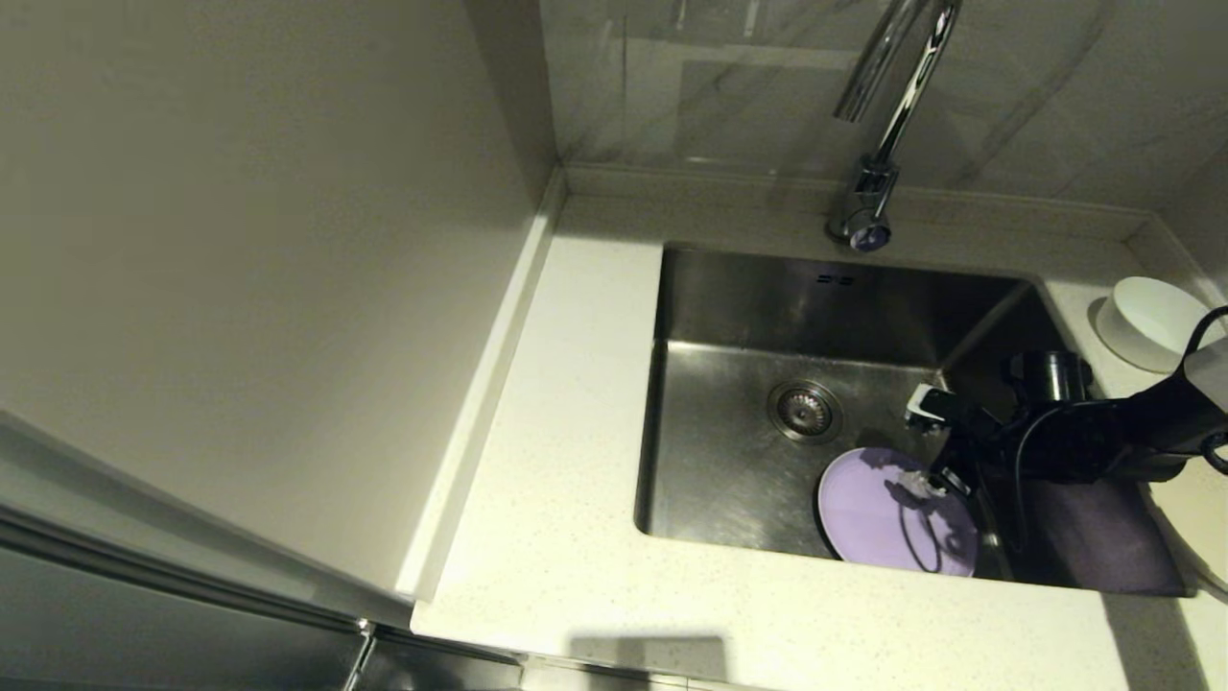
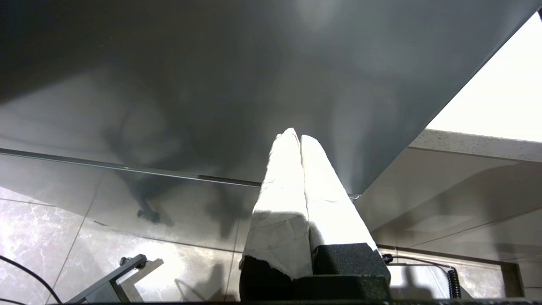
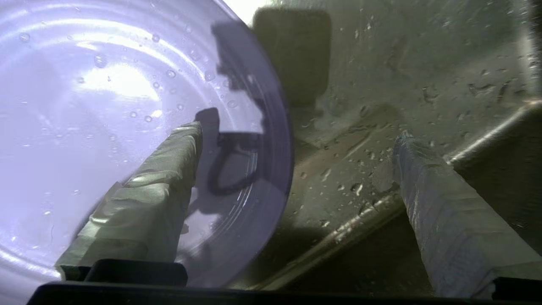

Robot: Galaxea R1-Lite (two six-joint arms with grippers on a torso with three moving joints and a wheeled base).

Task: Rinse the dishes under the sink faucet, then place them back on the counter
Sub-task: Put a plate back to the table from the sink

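The right gripper point(image 1: 929, 446) is reaching down into the stainless-steel sink point(image 1: 739, 307), its taped fingers point(image 3: 144, 199) spreading wide and holding nothing. One finger is hanging over the face of the lavender plate point(image 1: 887, 513), while the other is standing apart from it over the bare sink floor, so the plate's rim is sitting in the gap between them. The lavender plate point(image 3: 84, 127) is lying in the near right part of the basin, leaning slightly against the front wall, with water droplets beading on its surface. The round drain strainer point(image 1: 804, 410) is sitting just beyond the plate, toward the middle of the basin. The chrome gooseneck faucet point(image 1: 887, 106) is rising from the back edge of the speckled counter point(image 1: 566, 461). The small white bowl point(image 1: 1146, 321) is resting on the counter to the right of the sink. The left gripper point(image 2: 300, 144) is hanging off to the side below counter level, its fingers pressing together around nothing.
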